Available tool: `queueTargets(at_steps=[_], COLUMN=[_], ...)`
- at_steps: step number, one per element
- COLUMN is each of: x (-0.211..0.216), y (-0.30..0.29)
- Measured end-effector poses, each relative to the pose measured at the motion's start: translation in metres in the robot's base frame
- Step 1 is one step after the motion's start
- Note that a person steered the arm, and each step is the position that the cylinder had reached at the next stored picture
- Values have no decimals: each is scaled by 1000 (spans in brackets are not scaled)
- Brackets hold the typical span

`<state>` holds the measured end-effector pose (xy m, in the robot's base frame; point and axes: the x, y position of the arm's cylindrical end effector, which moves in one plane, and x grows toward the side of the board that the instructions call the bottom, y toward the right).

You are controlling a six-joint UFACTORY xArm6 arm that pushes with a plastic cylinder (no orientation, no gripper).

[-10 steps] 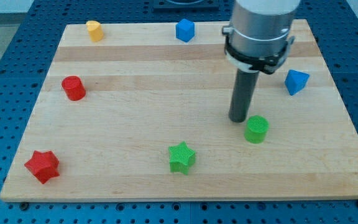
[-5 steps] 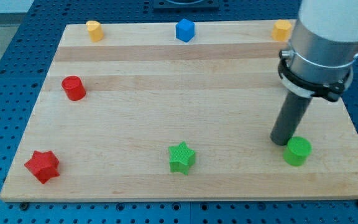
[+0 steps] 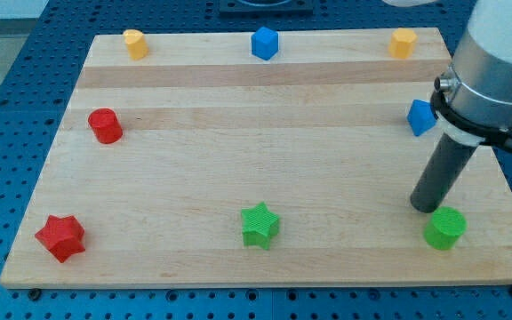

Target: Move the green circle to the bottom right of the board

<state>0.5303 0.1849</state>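
The green circle (image 3: 444,228) is a short green cylinder near the bottom right corner of the wooden board (image 3: 238,133). My tip (image 3: 427,208) rests on the board just up and left of the green circle, touching or almost touching it. The dark rod rises from the tip toward the view's top right into the grey arm body, which hides part of the board's right edge.
A green star (image 3: 260,224) lies at bottom centre and a red star (image 3: 60,237) at bottom left. A red cylinder (image 3: 105,125) is at the left. A yellow block (image 3: 133,43), a blue block (image 3: 264,43) and an orange block (image 3: 403,42) line the top edge. A blue block (image 3: 420,116) sits at the right, partly behind the arm.
My tip has moved right and toward the view's bottom, pushing the green circle from the board's centre right to near the bottom right corner. The other blocks have not moved.
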Motion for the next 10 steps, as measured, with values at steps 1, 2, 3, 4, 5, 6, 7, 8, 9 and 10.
queueTargets(at_steps=[1,2,3,4,5,6,7,8,9,10], x=[-7,4,28,47,68,87,86,77,70,70], y=[-24,-47,-49,-49,-49,-42,-31,-20,-6,8])
